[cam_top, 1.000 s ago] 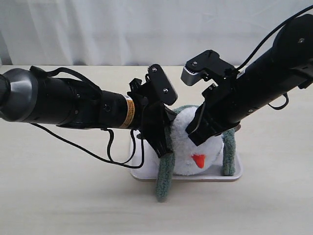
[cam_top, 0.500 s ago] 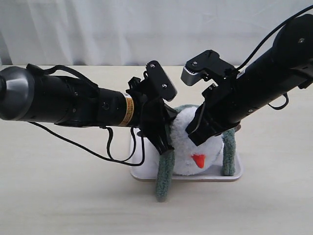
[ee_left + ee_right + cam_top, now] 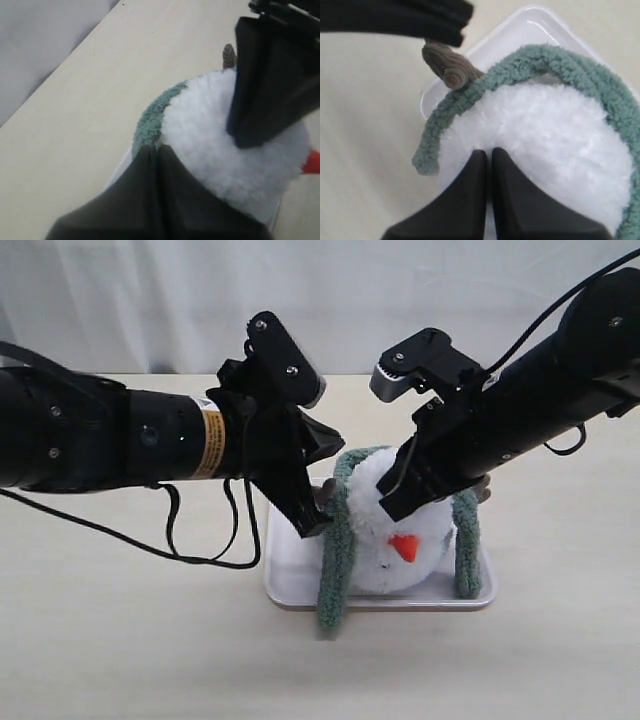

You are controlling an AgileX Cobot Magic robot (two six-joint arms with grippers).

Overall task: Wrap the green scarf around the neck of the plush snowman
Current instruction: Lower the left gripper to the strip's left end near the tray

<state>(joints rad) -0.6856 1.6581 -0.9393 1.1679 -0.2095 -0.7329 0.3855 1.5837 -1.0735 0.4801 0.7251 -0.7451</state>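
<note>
Two grippers, both with jaws pressed together and holding nothing, sit at the plush snowman [image 3: 375, 560]. The left gripper [image 3: 316, 527] is at its 9 o'clock, just beside the scarf, and the right gripper [image 3: 396, 510] is at the white fluff near 12. The snowman lies in a pale tray [image 3: 288, 590], nose toward 6; it looks light and squashy, likely to roll if nudged. The green scarf [image 3: 338, 565] arches over its 12 o'clock, with both ends trailing down at 9 and 3, uncrossed. Limp and fuzzy, the scarf should pinch easily, best near each end's tip. The snowman's neck is hidden.
</note>
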